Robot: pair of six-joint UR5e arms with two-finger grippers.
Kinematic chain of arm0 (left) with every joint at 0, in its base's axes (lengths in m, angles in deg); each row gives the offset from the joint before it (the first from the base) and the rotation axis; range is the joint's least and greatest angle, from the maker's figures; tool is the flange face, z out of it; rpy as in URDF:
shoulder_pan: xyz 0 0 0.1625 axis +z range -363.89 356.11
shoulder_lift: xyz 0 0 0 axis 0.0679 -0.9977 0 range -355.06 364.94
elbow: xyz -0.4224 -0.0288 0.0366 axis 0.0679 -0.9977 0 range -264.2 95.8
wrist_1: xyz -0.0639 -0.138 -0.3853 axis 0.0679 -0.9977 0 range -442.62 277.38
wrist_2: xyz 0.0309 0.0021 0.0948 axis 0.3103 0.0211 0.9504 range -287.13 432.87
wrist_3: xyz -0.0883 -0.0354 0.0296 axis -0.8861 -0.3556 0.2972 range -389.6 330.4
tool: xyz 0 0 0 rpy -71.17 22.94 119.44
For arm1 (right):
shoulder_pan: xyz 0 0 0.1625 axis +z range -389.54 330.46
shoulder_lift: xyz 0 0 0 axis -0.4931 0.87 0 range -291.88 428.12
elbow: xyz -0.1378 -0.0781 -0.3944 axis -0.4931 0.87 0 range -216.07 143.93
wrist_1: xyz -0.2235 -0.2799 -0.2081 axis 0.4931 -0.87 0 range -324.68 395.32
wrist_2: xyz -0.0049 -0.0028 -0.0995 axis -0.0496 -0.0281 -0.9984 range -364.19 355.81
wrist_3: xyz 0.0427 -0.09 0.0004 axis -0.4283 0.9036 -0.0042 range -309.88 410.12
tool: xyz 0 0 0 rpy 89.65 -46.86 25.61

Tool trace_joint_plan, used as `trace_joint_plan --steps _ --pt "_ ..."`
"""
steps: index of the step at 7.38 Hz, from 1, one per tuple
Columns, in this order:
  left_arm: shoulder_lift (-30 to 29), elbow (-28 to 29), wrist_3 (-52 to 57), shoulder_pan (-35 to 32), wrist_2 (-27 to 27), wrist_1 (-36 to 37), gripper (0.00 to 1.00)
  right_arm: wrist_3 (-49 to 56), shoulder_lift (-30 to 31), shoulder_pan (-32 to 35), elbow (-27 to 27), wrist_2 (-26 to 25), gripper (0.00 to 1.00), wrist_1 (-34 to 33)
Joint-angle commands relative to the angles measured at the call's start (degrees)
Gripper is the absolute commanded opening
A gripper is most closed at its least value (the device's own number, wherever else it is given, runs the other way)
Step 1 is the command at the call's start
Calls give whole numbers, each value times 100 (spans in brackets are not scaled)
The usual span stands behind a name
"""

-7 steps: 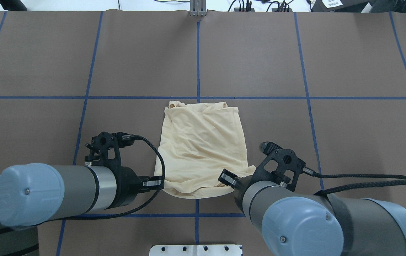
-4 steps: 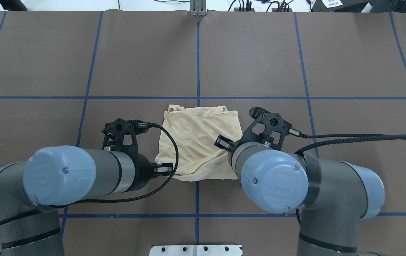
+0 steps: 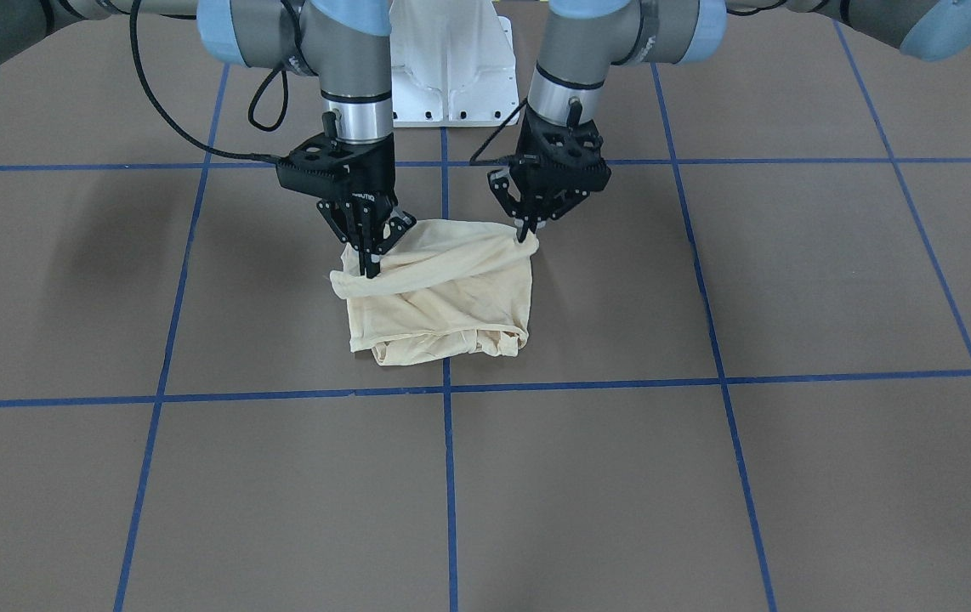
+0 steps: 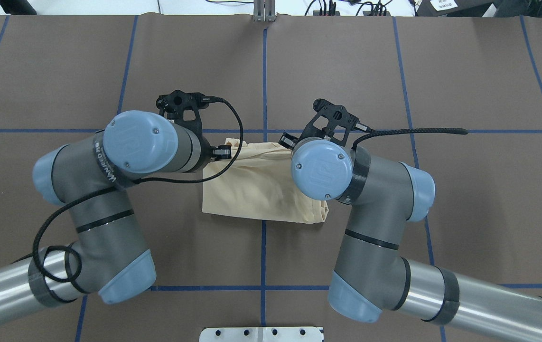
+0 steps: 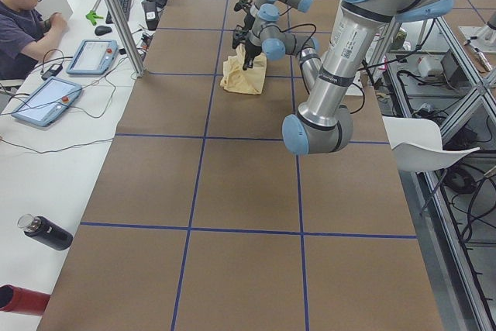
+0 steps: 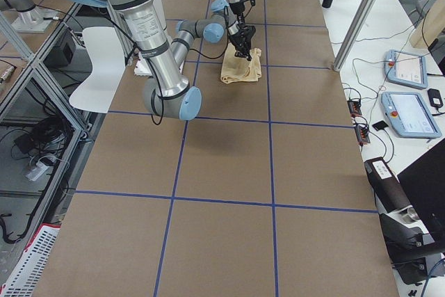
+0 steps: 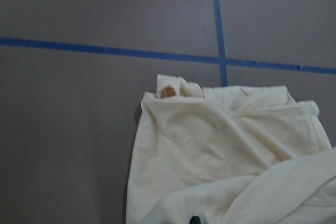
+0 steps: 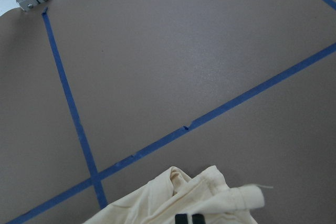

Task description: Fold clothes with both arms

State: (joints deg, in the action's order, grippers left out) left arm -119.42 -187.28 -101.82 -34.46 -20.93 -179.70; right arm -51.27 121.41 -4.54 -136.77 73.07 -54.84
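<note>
The clothes are one pale cream-yellow T-shirt (image 3: 443,297) lying folded near the table's middle (image 4: 256,194). No print shows on it. My left gripper (image 3: 526,233) is shut on one corner of the raised top layer. At the other corner my right gripper (image 3: 369,262) is shut on that same layer. Between them the held edge hangs in a band above the lower layer. From overhead, both wrists hide the fingertips. The left wrist view looks down on the shirt (image 7: 220,156) with its far edge bunched. In the right wrist view, black fingertips (image 8: 188,219) pinch a hem.
Blue tape lines (image 4: 264,76) divide the brown table cover into squares. The white pedestal base (image 3: 451,76) stands at the robot's side. A person (image 5: 23,5) sits at a side bench with tablets (image 5: 46,102) and bottles (image 5: 46,232).
Both arms have swung away from the robot, carrying the shirt's near edge up and over toward the far edge. The visible cloth is now shorter front to back.
</note>
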Motion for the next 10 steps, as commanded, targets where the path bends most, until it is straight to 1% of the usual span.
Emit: trace_joint_plan --steps 1,2,3,4,5,6,7,8,9,10 --pt "-272 900 287 -265 10 -484 0 110 -256 65 531 0 0 121" --pt "-455 1312 288 -275 10 -749 0 128 -397 66 699 0 0 121" --pt "-536 1560 305 -318 2 -986 76 128 -424 118 744 0 0 121" --pt "-536 1641 679 -441 -16 -1163 100 598 -425 266 796 244 99 147" --pt "-545 1642 918 -668 -277 -1156 100 1020 -486 581 797 664 100 191" --pt "-536 1598 1451 -984 -1002 -1077 100 1477 -521 1002 745 1538 100 165" --pt "-458 1433 1944 -1222 -1244 -1042 100 2212 -452 1371 561 2173 100 148" --pt "-153 1065 2210 -1285 -1264 -981 100 2681 -234 1671 281 2528 100 130" --pt "285 444 2621 -1399 -1264 -702 100 3225 230 2013 -226 3036 100 34" --pt "664 -371 3208 -1557 -1264 -90 100 4022 661 2513 -771 3589 100 -341"
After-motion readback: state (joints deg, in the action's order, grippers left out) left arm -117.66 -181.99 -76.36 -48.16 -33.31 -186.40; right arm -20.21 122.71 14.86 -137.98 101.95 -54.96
